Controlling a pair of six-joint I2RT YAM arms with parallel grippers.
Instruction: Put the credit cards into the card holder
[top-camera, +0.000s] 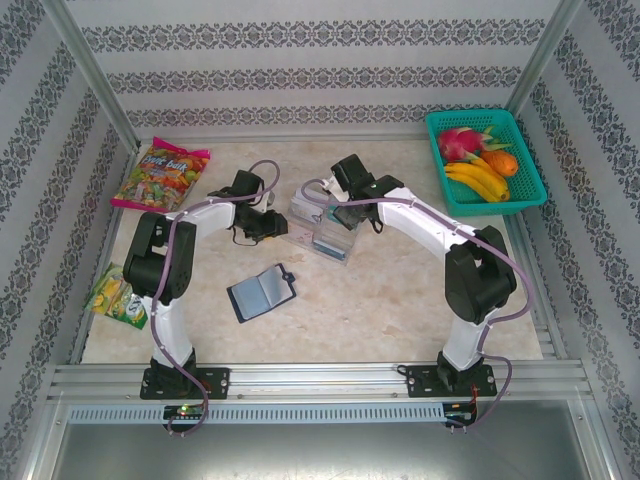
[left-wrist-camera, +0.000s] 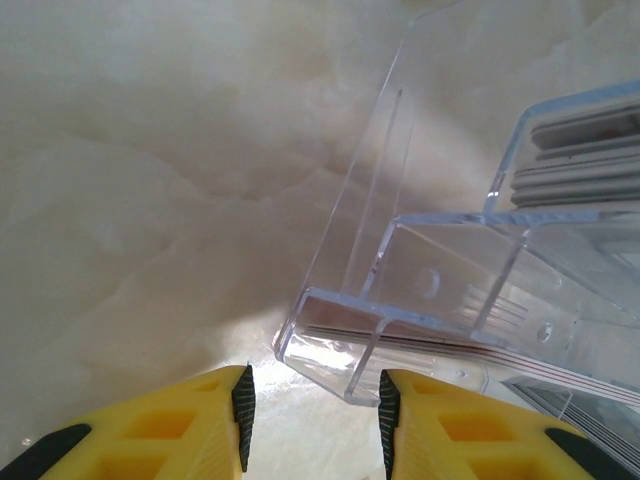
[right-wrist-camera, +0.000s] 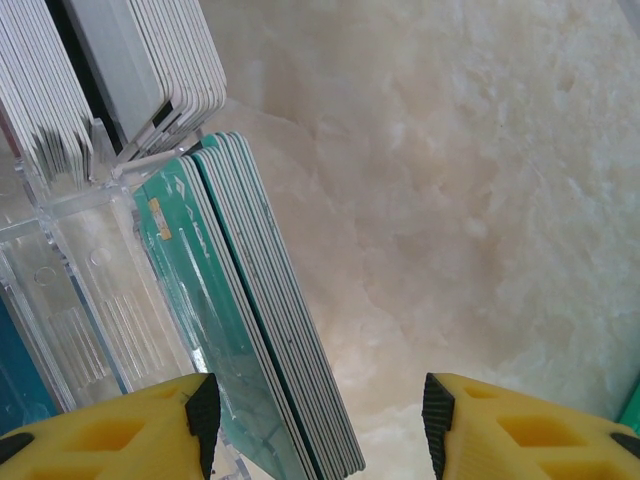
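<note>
The card holder lies open on the table, dark navy with a grey slotted inside, near the left arm's base. The credit cards stand on edge in a clear acrylic tray: a teal and grey stack and white ones. My right gripper is open at the tray's right side, with the teal stack's lower edge between its fingers, close to the left pad. My left gripper is open at the tray's left end, and a tray corner reaches just in front of the gap. Grey cards show through the tray wall.
A green basket with fruit sits at the back right. A colourful snack bag lies at the back left, and small green packets lie at the left edge. Metal rails and patterned walls frame the table.
</note>
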